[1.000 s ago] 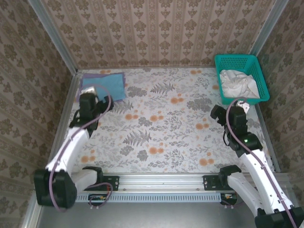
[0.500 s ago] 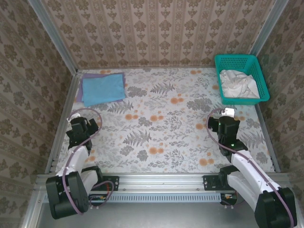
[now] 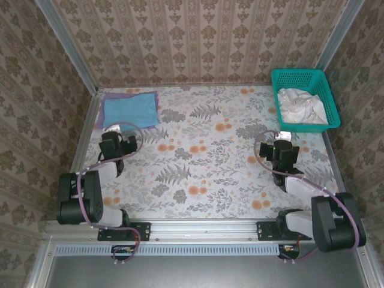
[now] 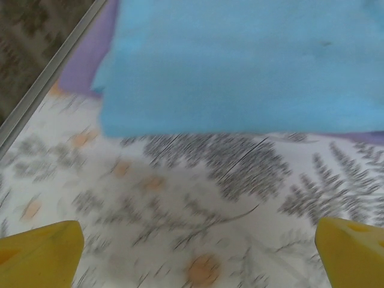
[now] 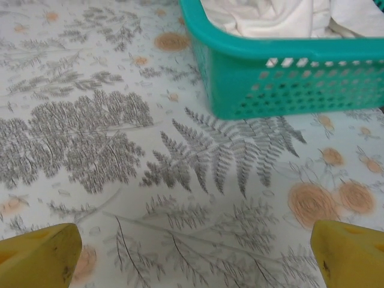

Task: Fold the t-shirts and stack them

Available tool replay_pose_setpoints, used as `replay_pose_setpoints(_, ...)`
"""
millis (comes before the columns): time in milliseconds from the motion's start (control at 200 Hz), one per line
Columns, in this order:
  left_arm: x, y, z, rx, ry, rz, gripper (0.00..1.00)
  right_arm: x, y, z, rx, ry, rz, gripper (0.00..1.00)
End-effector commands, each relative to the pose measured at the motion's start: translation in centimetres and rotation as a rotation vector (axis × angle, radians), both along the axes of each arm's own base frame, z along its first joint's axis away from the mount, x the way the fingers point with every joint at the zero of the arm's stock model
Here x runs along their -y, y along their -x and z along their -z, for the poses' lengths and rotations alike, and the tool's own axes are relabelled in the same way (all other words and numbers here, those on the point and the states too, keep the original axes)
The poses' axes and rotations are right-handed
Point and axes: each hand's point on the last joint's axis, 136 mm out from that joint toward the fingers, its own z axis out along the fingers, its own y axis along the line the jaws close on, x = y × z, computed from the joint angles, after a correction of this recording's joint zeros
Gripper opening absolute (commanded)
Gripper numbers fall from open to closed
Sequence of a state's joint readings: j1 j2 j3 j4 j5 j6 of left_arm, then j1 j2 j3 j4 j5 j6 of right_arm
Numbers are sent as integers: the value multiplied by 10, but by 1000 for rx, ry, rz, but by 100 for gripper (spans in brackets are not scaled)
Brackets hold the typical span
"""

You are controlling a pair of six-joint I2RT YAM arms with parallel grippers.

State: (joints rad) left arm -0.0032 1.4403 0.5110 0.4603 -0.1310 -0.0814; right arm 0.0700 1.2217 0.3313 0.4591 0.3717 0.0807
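Two stacked t-shirts (image 4: pixel 240 60) lie just ahead of the left claw (image 4: pixel 198 249) (spread wide).

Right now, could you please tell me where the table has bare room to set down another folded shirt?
The wide middle of the floral tablecloth is bare, from the folded sky-blue t-shirt across to the teal plastic mesh basket. The far-left corner is taken by that shirt atop a lavender one; the far-right by the basket with crumpled white cloth.

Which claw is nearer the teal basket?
Right. The right claw sits just in front of the basket; the left claw is across the table, by the folded blue t-shirt.
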Motion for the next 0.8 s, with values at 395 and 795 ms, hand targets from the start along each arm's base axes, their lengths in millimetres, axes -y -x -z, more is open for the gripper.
replay_pose_setpoints(395, 23, -2, -14, 241, -68, 155, 100, -18, -42, -23, 265, -36, -112, 99)
replay_pose_setpoints(795, 22, -12, -7, 176, -66, 161, 100, -22, -59, -6, 173, -72, -157, 100)
